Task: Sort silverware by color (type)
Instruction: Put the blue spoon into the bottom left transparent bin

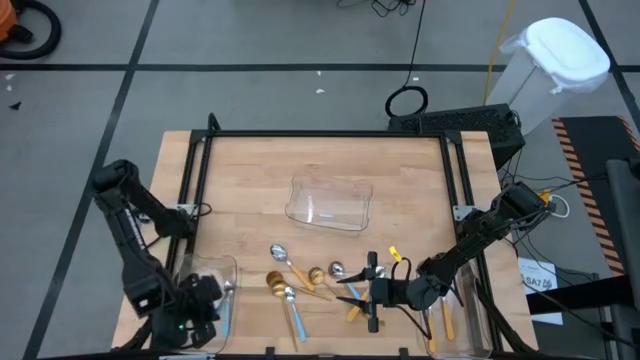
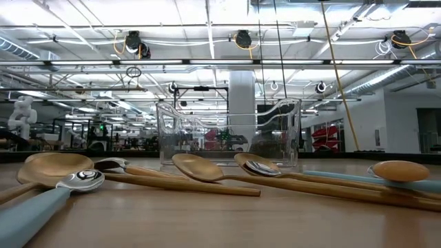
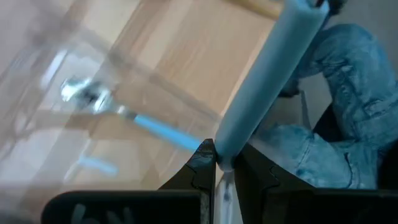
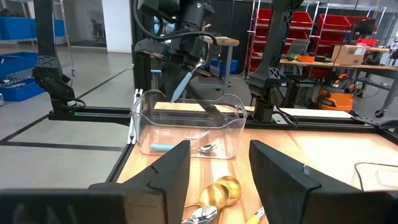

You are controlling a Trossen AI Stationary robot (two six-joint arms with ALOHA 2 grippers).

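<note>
Over the near-left tray [image 1: 215,275], the left gripper [image 3: 216,163] has its fingers pinched narrow on the bowl end of a light-blue-handled spoon [image 3: 261,81], handle hanging over the tray, as the right wrist view confirms. One blue-handled spoon [image 3: 118,112] already lies inside that tray. You should lower the held spoon until its handle is well within the tray walls before releasing; judged from its tilt, a high drop could tip it over the rim. Keep the handle roughly parallel to the spoon already there.

Near the front middle of the counter [image 1: 320,170], the right gripper [image 1: 372,292] has its fingers partly open and empty, standing just beside the loose pile [image 1: 305,280] of gold, blue-handled and orange-handled spoons. Orange-handled spoons [image 1: 447,318] lie in the near-right tray [image 1: 482,330]. The middle tray [image 1: 330,203] appears empty. Pick a spoon lying apart from its neighbours; several handles cross, and a grasp there risks dragging two.
</note>
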